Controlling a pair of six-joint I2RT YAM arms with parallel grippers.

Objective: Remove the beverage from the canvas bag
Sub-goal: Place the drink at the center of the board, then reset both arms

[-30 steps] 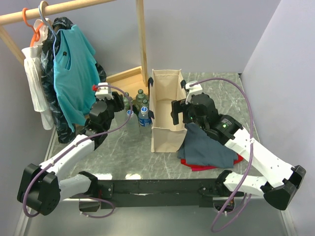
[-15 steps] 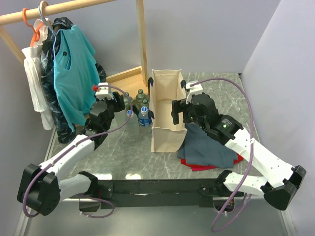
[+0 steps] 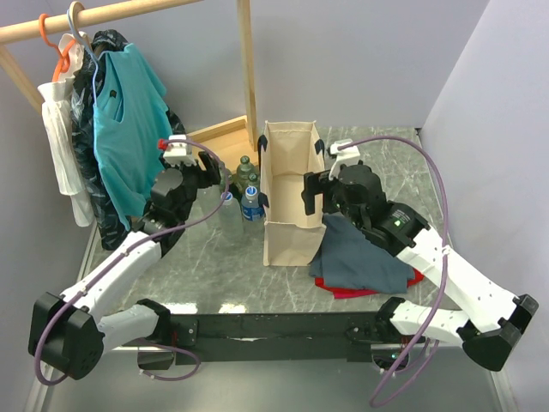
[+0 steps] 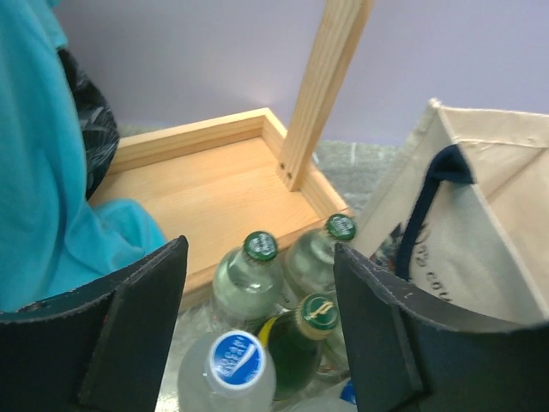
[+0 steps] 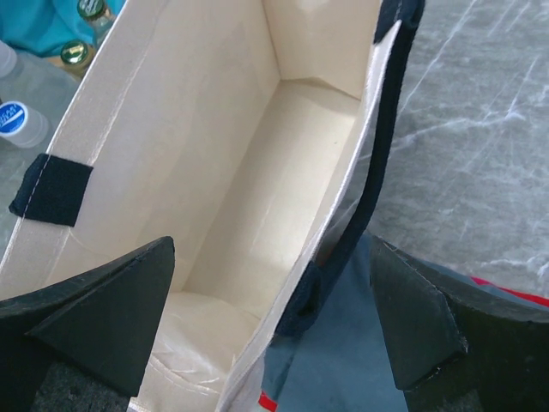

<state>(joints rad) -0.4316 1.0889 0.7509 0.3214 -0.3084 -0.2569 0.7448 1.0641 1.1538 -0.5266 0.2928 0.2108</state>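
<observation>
So the left gripper [image 3: 214, 178] has pulled back a bit from the bottles [image 4: 257, 283], fingers spread, holding nothing. They stand just left of the canvas bag [image 3: 287, 232], which looks empty. The right gripper [image 5: 270, 249] hangs open over its mouth. Looks basically done, next is just backing away.

Robot lab booth; plain grey walls [image 3: 369, 60] enclose a marble-look table [image 3: 223, 266].

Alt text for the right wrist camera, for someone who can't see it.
The open right end effector hangs over the canvas bag, whose visible interior holds nothing. The bag's navy handle lies between its fingers; bottles stand outside at upper left, grey-blue cloth below.
</observation>
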